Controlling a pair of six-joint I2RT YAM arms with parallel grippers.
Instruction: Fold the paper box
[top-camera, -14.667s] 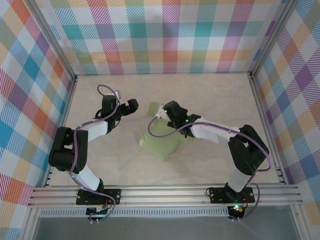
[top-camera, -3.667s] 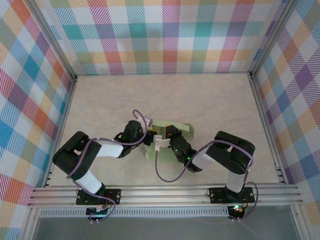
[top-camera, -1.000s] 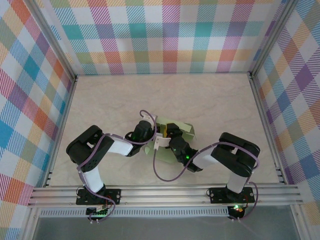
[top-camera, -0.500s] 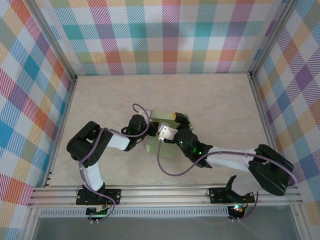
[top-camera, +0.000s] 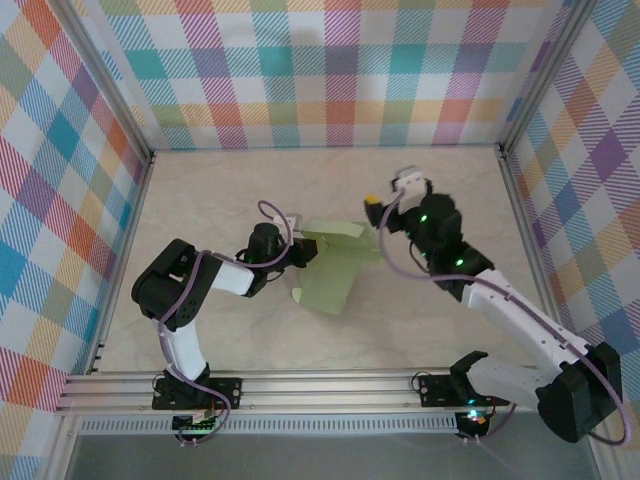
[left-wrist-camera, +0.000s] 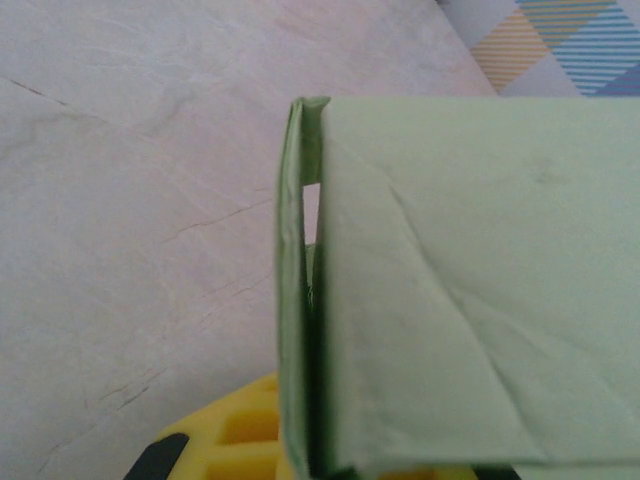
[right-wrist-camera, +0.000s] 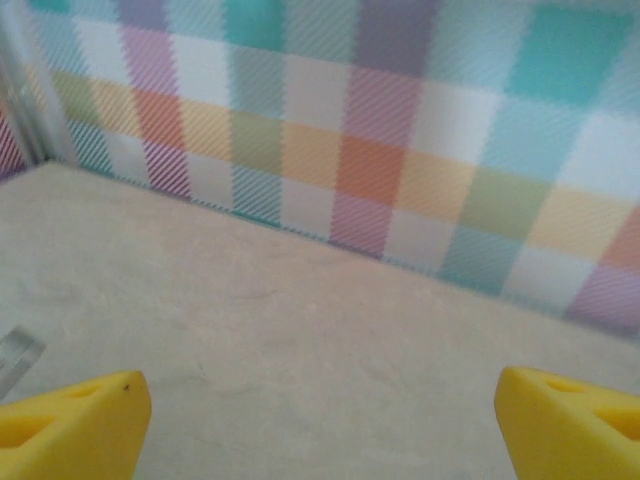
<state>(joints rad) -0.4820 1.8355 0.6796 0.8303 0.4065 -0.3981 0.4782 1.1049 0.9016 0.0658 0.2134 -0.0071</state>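
Beige tabletop (top-camera: 200, 190), left end effector (top-camera: 298, 250) clamped on paper box (top-camera: 335, 272) edge, right end effector (right-wrist-camera: 320, 418) apart, well away.

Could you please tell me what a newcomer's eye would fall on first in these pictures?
The pale green paper box lies partly folded at the middle of the table, with the left claw shut on its left edge. The right claw hangs open toward the back right, apart from the box. Bright plaid walls ring the whole scene.
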